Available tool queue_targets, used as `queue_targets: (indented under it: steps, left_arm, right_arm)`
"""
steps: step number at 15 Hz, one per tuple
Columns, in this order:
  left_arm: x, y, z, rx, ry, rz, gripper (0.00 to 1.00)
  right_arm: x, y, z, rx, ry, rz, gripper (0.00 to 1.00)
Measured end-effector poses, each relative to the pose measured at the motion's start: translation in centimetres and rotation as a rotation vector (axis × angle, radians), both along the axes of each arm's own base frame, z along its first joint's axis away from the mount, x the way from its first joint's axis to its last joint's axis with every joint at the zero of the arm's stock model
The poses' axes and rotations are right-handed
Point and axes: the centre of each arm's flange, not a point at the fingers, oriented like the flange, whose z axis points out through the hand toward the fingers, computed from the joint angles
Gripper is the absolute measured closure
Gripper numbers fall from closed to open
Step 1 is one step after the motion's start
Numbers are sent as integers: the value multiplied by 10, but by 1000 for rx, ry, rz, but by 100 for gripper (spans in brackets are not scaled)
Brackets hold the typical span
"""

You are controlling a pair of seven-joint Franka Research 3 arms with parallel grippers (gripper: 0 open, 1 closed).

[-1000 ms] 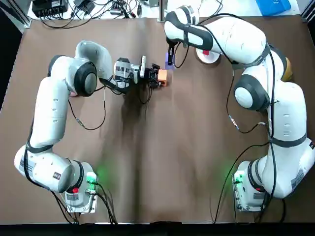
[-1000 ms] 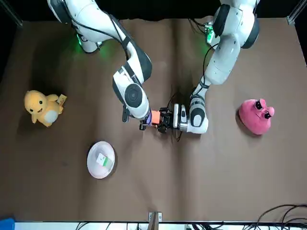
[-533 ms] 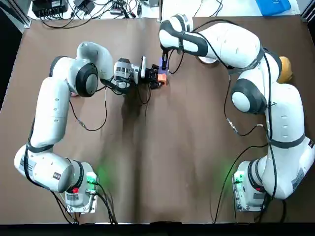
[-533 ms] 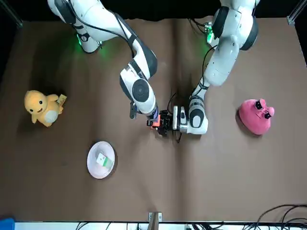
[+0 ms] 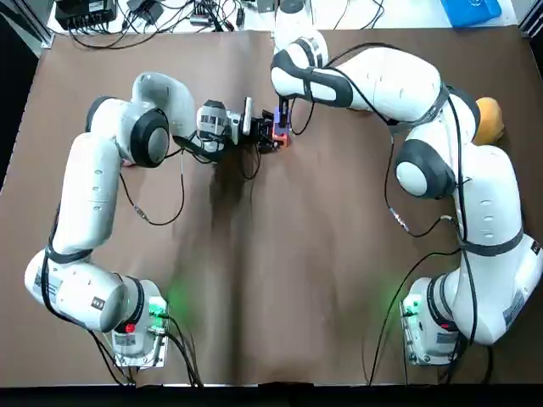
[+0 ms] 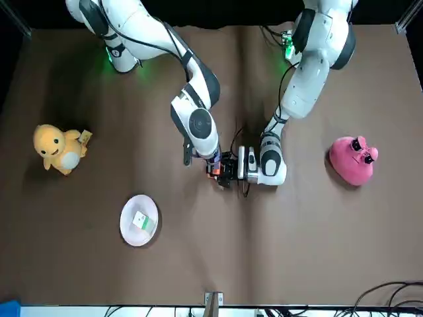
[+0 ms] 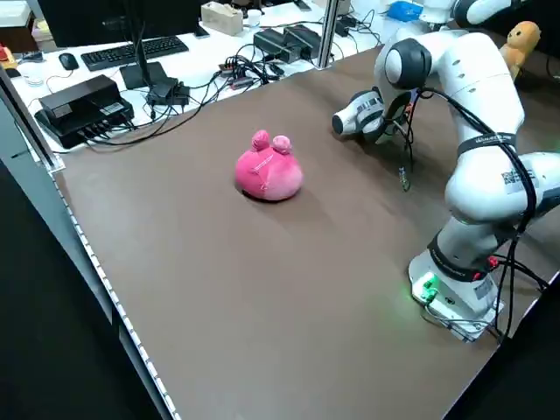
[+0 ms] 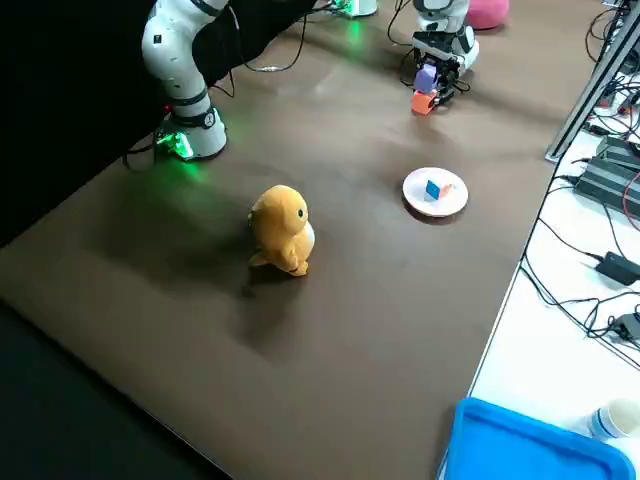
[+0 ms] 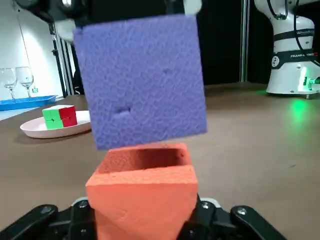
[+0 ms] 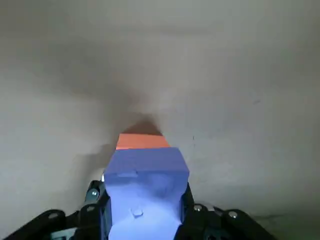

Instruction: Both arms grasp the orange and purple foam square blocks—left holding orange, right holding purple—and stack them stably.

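My left gripper [image 5: 271, 134] lies low over the table, pointing right, shut on the orange foam block [image 9: 142, 192]. The right gripper [image 5: 283, 119] comes down from above, shut on the purple foam block [image 9: 142, 80]. In the right side view the purple block [image 8: 426, 77] is directly over the orange block [image 8: 422, 101]. From the left wrist view the purple block's lower edge meets the orange block's top face, slightly tilted; I cannot tell whether it rests on it. The right wrist view shows the purple block [image 10: 145, 190] covering most of the orange block [image 10: 141, 141].
A pink plush [image 6: 353, 160] sits on the robot's left side of the table, a yellow duck plush [image 6: 59, 148] on its right. A white plate [image 6: 129, 228] carrying a small coloured cube lies beyond the blocks. Cables trail from both wrists near the blocks.
The right gripper has carried the purple block leftward and brought it over the orange block. The left gripper has held the orange block in place.
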Motion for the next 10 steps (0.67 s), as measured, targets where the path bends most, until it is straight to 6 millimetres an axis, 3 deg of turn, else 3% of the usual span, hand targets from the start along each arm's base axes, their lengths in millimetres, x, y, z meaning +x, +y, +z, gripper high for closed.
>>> queue_targets:
  steps: [10]
  left_arm:
    - [0, 0, 0, 1, -1, 0, 42]
  right_arm:
    - [-1, 6, -14, 10, -29, -5, 47]
